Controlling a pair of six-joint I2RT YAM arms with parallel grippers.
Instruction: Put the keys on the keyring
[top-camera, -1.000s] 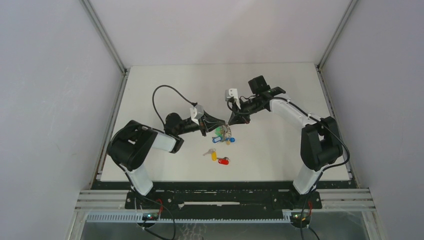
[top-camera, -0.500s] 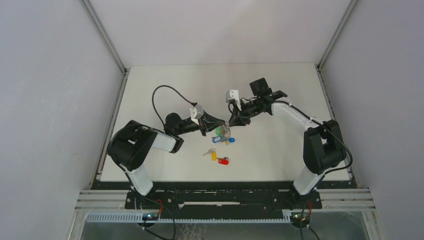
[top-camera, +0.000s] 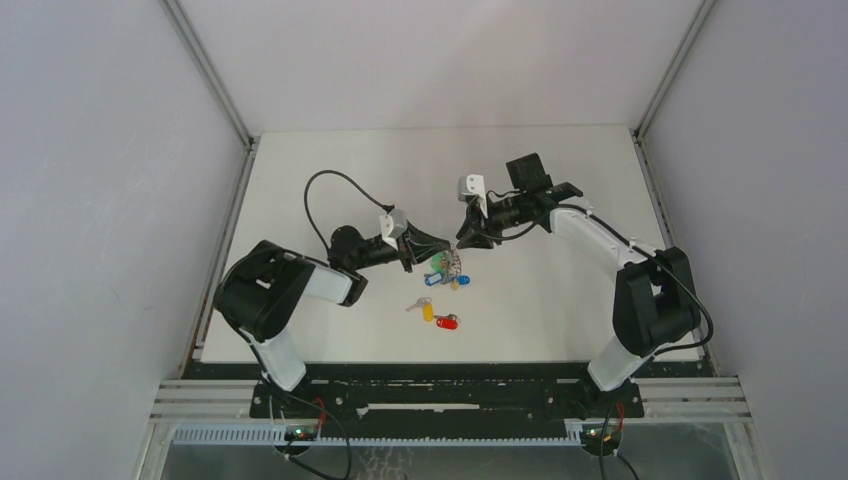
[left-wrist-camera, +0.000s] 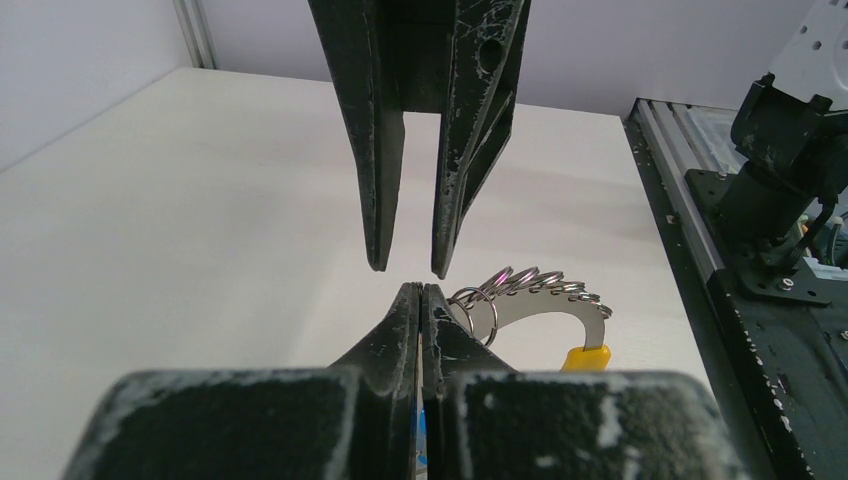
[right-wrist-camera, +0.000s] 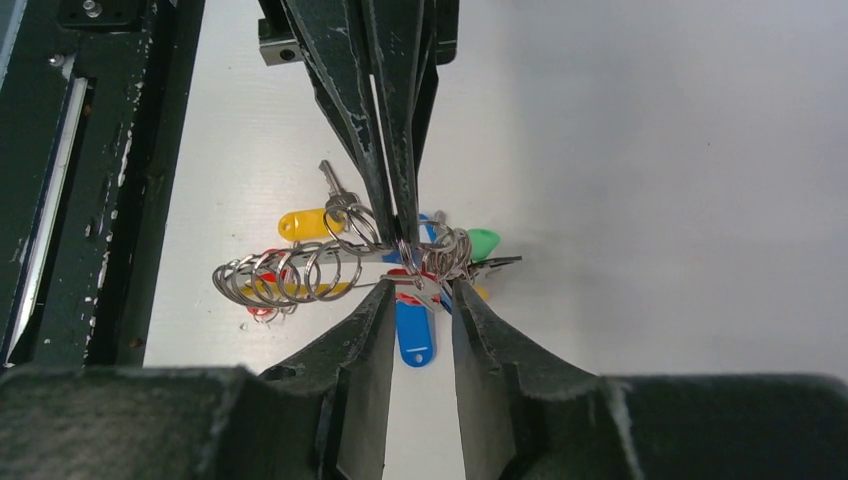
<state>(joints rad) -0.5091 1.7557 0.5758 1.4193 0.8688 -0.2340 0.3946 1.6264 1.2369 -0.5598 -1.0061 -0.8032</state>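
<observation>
I hold the keyring (right-wrist-camera: 300, 268) clamped in the left fingers (right-wrist-camera: 393, 110); the right fingers (right-wrist-camera: 365, 340), apart, hover at it; the loose keys (top-camera: 428, 311) lie just beside it.

The keyring (right-wrist-camera: 300, 272) was silver, with blue and green tags and a yellow-tipped band. One loose key (top-camera: 427, 311) had a yellow tag and the other key (top-camera: 447, 322) a red one, both on the white table (top-camera: 560, 290). The left gripper (left-wrist-camera: 421, 292) and right gripper (right-wrist-camera: 420, 296) were black with whitish scuffs.

your white table (top-camera: 330, 160) sits boxed in by plain pale grey walls (top-camera: 100, 200) left, right and far, with a black rail (top-camera: 450, 372) along its near edge, evenly lit.
</observation>
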